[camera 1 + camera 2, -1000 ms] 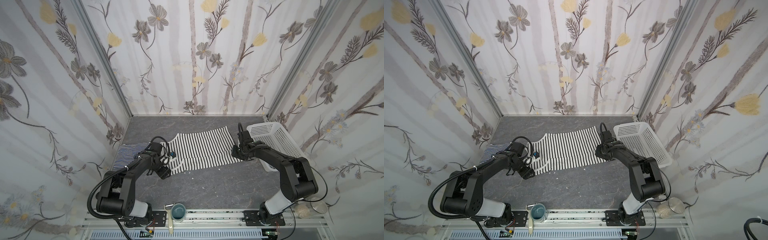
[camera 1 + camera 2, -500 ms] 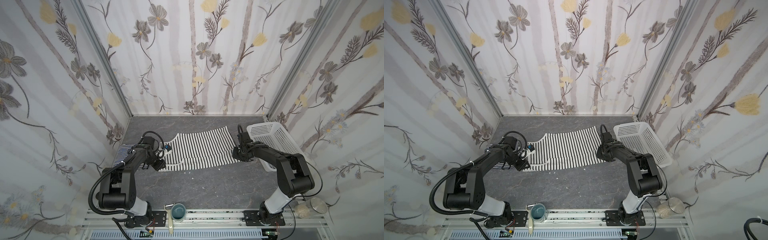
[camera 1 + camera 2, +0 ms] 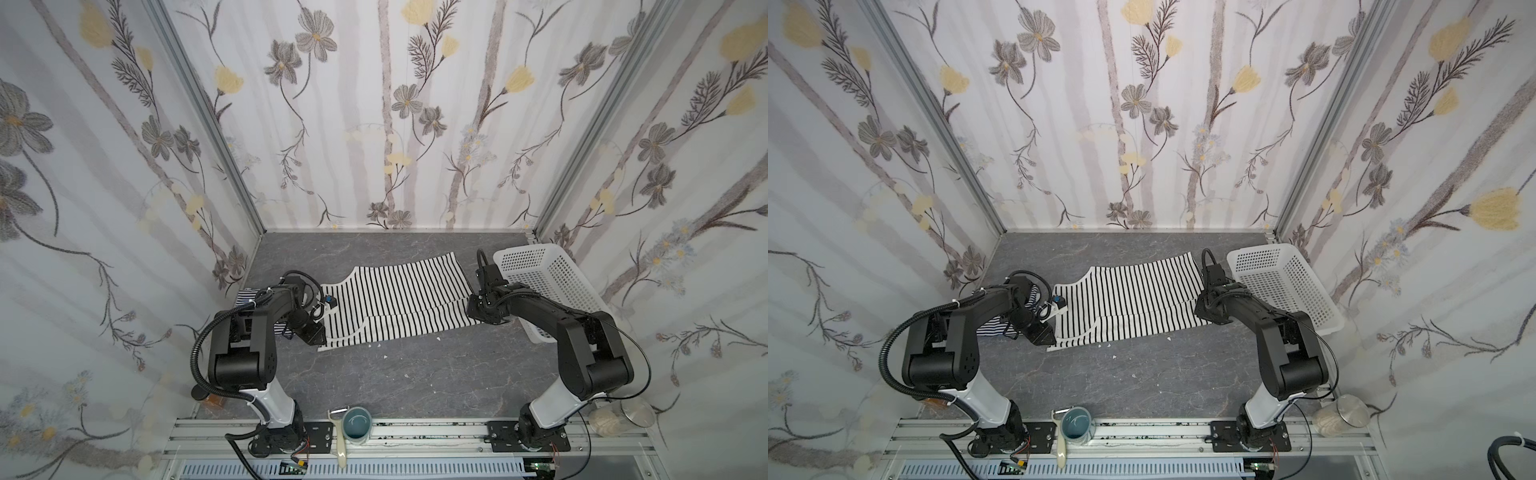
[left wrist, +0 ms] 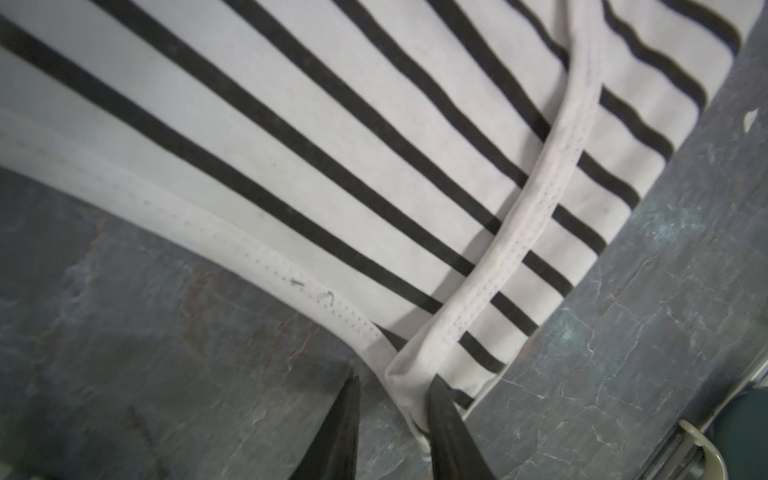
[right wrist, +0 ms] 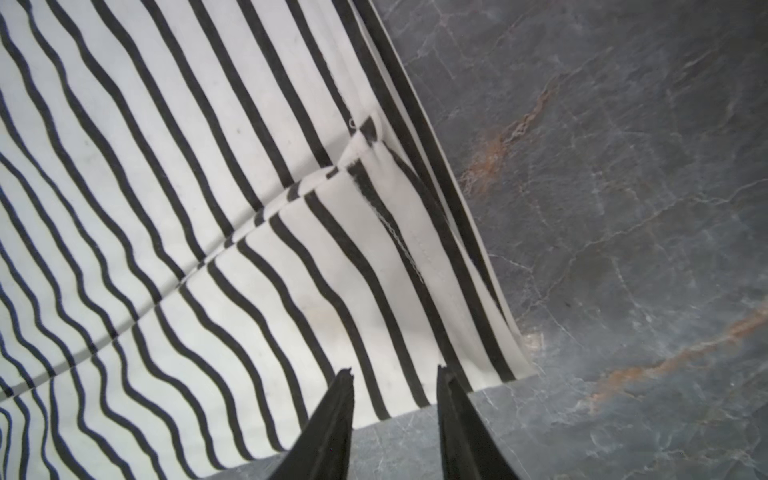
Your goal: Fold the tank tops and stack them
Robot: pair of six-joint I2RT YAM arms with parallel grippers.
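Found wide-striped tank top (image 3: pixel 399 299) (image 3: pixel 1129 303) spread flat across mid-table in both top views, shoulder end to the left, hem to the right, near long side laid over the body as a fold. Found fine-striped tank top (image 3: pixel 249 296) (image 3: pixel 992 329) at the left of the table (image 3: pixel 395 374), close to the left wall and largely hidden beneath the left arm; cannot tell whether touching the other top. Noted left gripper (image 3: pixel 318 334) (image 3: pixel 1044 337) low at the near left corner of the wide-striped tank top. Confirmed in left wrist view: left gripper (image 4: pixel 395 376) released, with jaws apart, end of white shoulder strap (image 4: pixel 540 199) in the gap against one finger (image 4: pixel 449 428), bare table beside the other finger. Noted right gripper (image 3: pixel 473 309) (image 3: pixel 1201 308) low at the near right corner of the same top, between cloth and white perforated basket (image 3: pixel 552 282) (image 3: pixel 1283 282) at the right wall. Confirmed in right wrist view: right gripper (image 5: pixel 395 370) released, with jaws apart, fingertips over striped cloth just inside the hem (image 5: pixel 478 249). Observed blue cup (image 3: pixel 357 424) on the near rail, well apart from both tops.
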